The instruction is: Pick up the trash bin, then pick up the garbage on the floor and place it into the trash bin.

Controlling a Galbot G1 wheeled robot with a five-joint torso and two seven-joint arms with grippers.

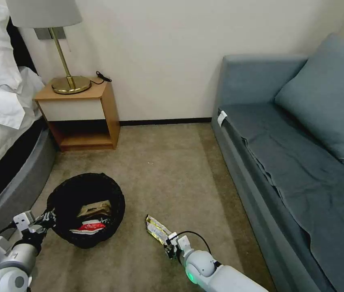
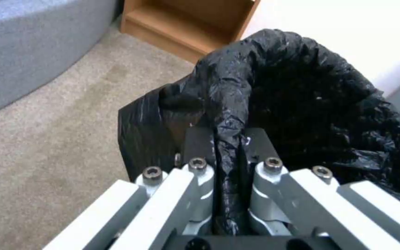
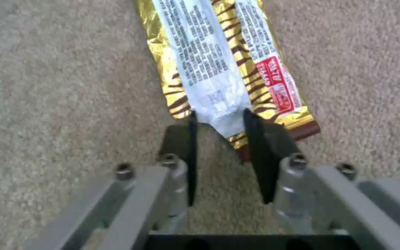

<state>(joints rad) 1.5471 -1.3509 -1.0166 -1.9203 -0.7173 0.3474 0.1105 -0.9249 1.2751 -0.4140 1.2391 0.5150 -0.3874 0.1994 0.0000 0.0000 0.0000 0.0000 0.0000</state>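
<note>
The trash bin (image 1: 84, 209) is held up off the carpet at lower left, lined with a crinkled black bag (image 2: 302, 104). Inside it lie a folded brown paper piece (image 1: 95, 209) and a crumpled red-white wrapper (image 1: 90, 226). My left gripper (image 1: 44, 221) is shut on the bin's near-left rim, and the bag is pinched between its fingers (image 2: 195, 146). A yellowish foil snack wrapper (image 1: 157, 229) lies flat on the floor to the right of the bin. My right gripper (image 1: 171, 243) is open just above the carpet, and its fingertips (image 3: 191, 139) straddle the near end of the wrapper (image 3: 227, 66).
A wooden nightstand (image 1: 82, 113) with a brass lamp (image 1: 64, 48) stands against the back wall. The bed (image 1: 1, 121) borders the left side. A grey-blue sofa (image 1: 293, 162) with a cushion (image 1: 330, 93) runs along the right. Open carpet (image 1: 167, 170) lies between them.
</note>
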